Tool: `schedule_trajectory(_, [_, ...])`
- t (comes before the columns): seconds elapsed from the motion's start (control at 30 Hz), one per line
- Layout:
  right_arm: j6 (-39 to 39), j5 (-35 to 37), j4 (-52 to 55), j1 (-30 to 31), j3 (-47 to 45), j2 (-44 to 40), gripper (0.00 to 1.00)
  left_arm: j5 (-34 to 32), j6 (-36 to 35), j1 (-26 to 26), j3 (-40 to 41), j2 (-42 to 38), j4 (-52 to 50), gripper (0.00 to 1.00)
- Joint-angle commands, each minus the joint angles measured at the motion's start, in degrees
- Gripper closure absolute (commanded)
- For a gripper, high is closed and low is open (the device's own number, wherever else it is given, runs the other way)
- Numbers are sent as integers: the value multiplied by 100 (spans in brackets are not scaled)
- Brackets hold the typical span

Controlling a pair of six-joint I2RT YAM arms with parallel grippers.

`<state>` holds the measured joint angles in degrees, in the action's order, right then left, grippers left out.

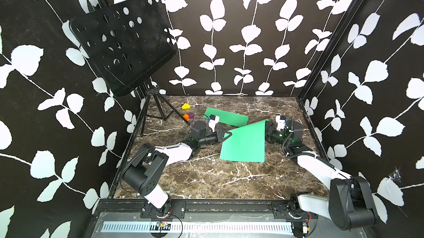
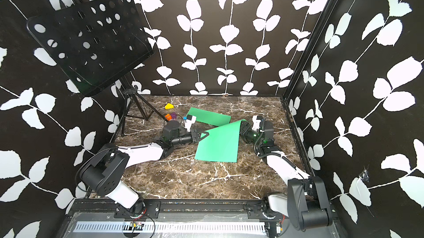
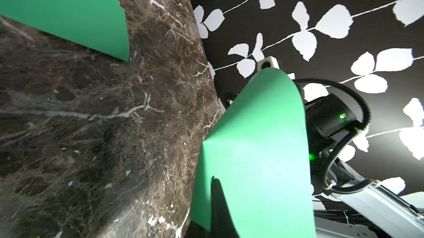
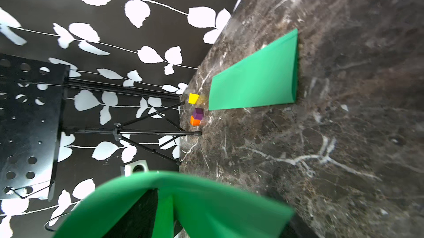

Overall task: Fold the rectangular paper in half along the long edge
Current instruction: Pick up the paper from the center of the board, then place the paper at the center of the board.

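The rectangular paper [image 1: 245, 143] [image 2: 219, 145] is a green sheet in mid-table; its near edge lies on the marble and its far part is lifted and bowed. My left gripper [image 1: 227, 134] [image 2: 205, 134] is shut on the sheet's left corner, where a dark finger [image 3: 218, 202] presses the paper [image 3: 252, 145]. My right gripper [image 1: 267, 124] [image 2: 242, 125] is at the raised, curled right corner. The paper [image 4: 195, 202] drapes over that gripper [image 4: 218, 223], whose fingers [image 4: 137, 214] stand wide apart, so it is open.
A second green sheet [image 1: 229, 117] [image 4: 254, 80], folded into a strip, lies flat behind the arms. Yellow [image 1: 185, 106], orange [image 1: 186, 117] and purple [image 1: 191, 115] blocks sit at the back left by the legs of a black music stand [image 1: 124, 41]. Patterned walls enclose the marble table [image 1: 206, 179].
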<state>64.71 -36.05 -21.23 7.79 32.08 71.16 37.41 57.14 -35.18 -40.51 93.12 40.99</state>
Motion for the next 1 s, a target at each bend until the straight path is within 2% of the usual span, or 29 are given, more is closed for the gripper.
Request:
schedule_trajectory(0.0, [43,39,225,-16,-302,110,27,64,101,24,213,325,717,100])
schedule_trajectory(0.13, [9,-25,820,-19,-500,376,25,201,515,-33,361,887,1591,100])
schedule_trajectory(0.23, [157,-71,752,0,-684,576,24,267,805,-37,287,1218,1960,100])
schedule_trajectory(0.33, [257,-198,675,63,-495,729,22,304,1037,-35,27,1382,2169,100])
schedule_trajectory(0.43, [227,-277,793,109,11,922,20,392,871,8,-410,1320,1848,100])
schedule_trajectory(0.53, [229,-415,490,125,590,1221,18,404,386,65,-805,993,1095,100])
schedule_trajectory(0.67, [-182,122,441,123,877,1397,16,259,-158,75,-891,579,-16,100])
schedule_trajectory(0.83, [-103,409,-213,111,652,1983,19,429,522,70,-389,779,783,100])
schedule_trajectory(0.97, [-89,468,-58,109,626,2448,21,397,575,71,-76,942,904,100])
